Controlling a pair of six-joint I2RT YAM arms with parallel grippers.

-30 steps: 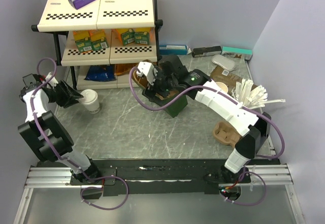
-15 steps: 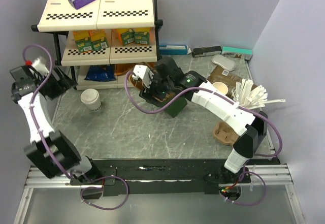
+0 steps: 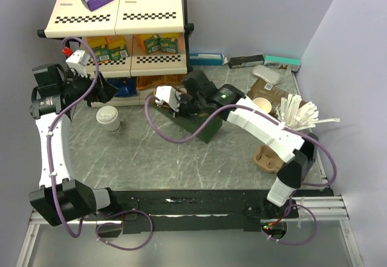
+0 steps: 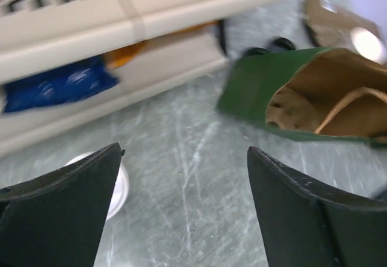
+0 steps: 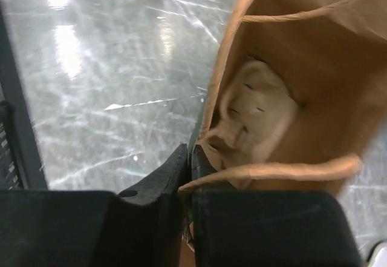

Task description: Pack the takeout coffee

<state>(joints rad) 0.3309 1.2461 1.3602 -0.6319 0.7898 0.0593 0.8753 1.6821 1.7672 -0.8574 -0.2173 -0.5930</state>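
left wrist: left gripper (image 4: 183, 158) hides most of the coffee cup (image 4: 119, 186).

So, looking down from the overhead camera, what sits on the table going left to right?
Lidded cup → green bag → brown tray → white sticks.

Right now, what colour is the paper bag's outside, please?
The bag is dark green; left wrist view.

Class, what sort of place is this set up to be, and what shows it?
Likely a mock café takeout counter inside a robot test cell: a lidded white cup, a green paper bag, a pulp cup tray and a shelf of boxed goods.
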